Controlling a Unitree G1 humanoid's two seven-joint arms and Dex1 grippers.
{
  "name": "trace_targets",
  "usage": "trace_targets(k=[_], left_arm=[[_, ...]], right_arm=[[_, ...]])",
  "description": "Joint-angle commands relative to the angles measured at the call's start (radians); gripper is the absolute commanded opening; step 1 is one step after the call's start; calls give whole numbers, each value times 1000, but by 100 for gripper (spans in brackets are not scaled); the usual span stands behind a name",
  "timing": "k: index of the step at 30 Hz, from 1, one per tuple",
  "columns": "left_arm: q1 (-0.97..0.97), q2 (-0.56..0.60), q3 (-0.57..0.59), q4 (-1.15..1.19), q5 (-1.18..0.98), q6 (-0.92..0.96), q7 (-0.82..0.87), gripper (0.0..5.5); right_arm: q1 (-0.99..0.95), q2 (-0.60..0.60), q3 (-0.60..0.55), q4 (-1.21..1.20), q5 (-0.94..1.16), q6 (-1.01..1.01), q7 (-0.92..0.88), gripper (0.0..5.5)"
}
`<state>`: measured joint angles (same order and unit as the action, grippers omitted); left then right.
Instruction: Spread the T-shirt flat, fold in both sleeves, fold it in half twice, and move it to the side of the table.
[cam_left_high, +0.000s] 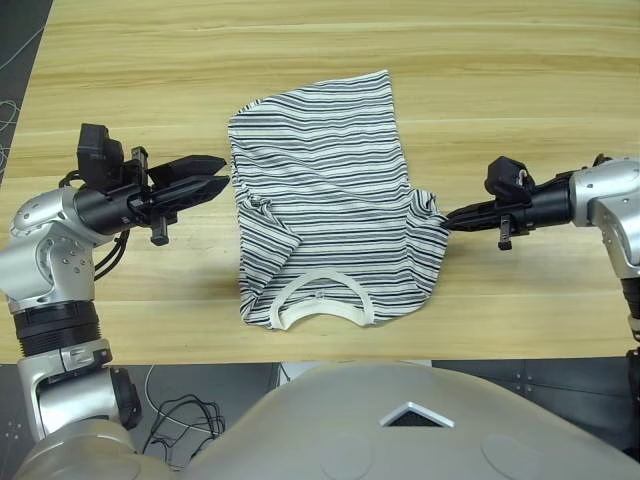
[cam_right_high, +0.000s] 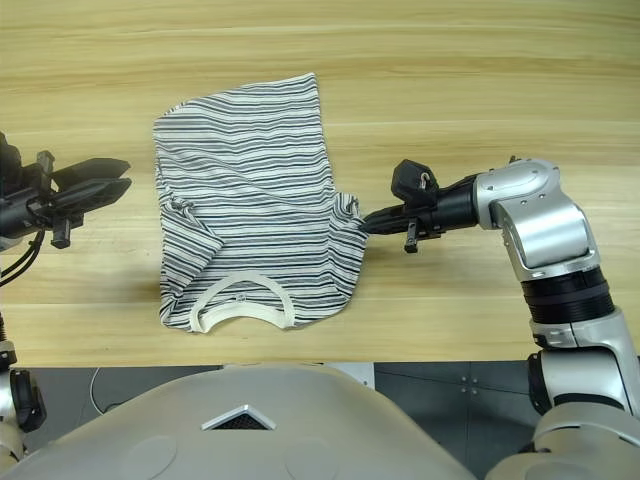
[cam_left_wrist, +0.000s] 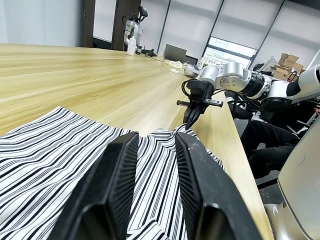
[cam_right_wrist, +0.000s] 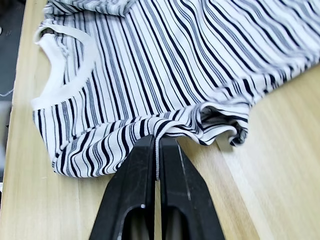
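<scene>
A black-and-white striped T-shirt (cam_left_high: 325, 215) lies on the wooden table (cam_left_high: 500, 90), its white collar (cam_left_high: 320, 300) toward me and its left sleeve folded in over the body. My right gripper (cam_left_high: 446, 220) is at the shirt's right side, shut on the hem of the right sleeve (cam_right_wrist: 170, 127); the right wrist view shows both fingers (cam_right_wrist: 137, 185) pinched on the striped edge. My left gripper (cam_left_high: 224, 180) hovers just off the shirt's left edge, open, nothing between its fingers (cam_left_wrist: 117, 175).
Bare wood surrounds the shirt on all sides, widest at the right side. The table's front edge (cam_left_high: 180, 358) runs close to the collar. Cables (cam_left_high: 175, 415) lie on the floor below.
</scene>
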<state>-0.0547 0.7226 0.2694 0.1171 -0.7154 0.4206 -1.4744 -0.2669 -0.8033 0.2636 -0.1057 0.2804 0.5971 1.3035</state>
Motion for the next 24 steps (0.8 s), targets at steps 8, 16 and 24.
trace_targets(k=[8,16,24], left_arm=[[-24,-2,-9,14,15,-15,6,138],[-19,-13,-18,25,22,-31,3,138],[-19,-13,-23,37,22,-44,1,138]], right_arm=[[-51,65,71,-105,12,58,-48,11],[-131,201,185,-22,-32,62,-116,11],[-157,262,255,89,-86,30,-134,79]])
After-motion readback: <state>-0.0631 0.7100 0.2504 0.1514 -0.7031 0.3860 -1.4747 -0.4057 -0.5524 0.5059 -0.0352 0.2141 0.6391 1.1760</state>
